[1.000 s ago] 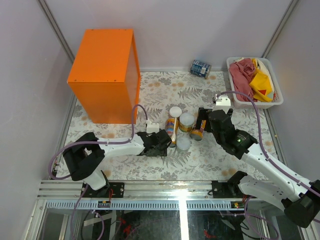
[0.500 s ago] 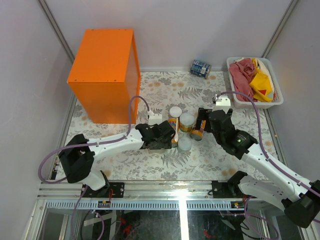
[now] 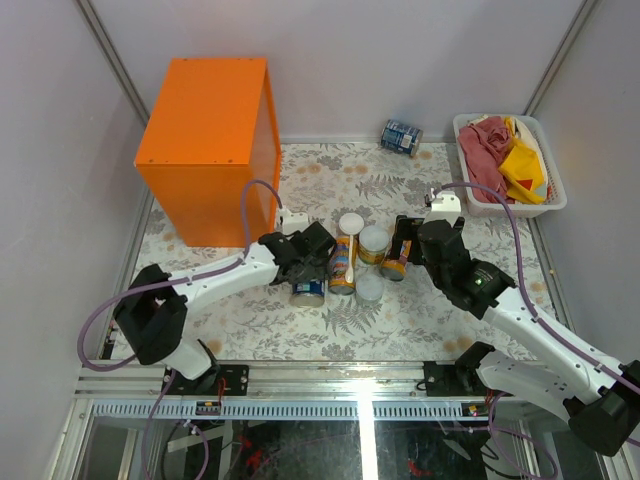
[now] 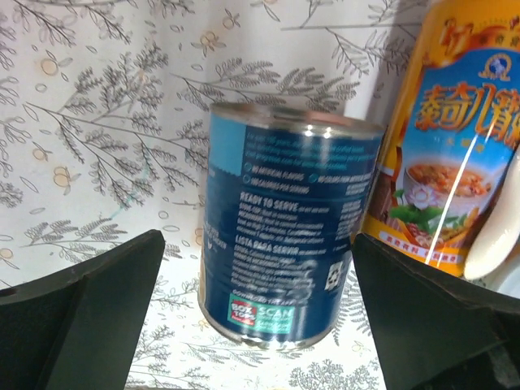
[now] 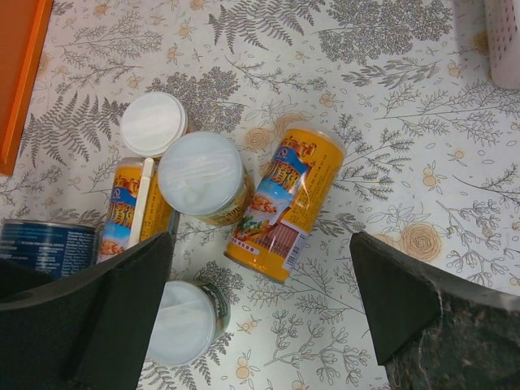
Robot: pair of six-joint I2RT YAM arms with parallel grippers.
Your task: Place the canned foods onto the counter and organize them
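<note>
A blue-labelled can [image 4: 288, 260] lies on its side on the patterned table, between the tips of my open left gripper [image 4: 260, 345], with a gap on each side; from above this can [image 3: 308, 290] sits just below the left gripper [image 3: 310, 272]. Right of it lies a yellow-orange can [image 4: 447, 138] with a white spoon on it. My right gripper [image 5: 256, 317] hangs open above a yellow-orange can lying on its side [image 5: 284, 203] and two pale-lidded cans [image 5: 203, 175] [image 5: 183, 323]. Another blue can [image 3: 401, 137] lies at the far edge. The orange counter [image 3: 210, 130] stands far left.
A white basket [image 3: 552, 196] holding red and yellow cloths sits at the far right. Grey walls close in the back and sides. A metal rail runs along the near edge by the arm bases.
My left gripper has risen and moved toward the far side, uncovering the blue can beside the yellow-orange can. The right arm and the other cans have not moved.
</note>
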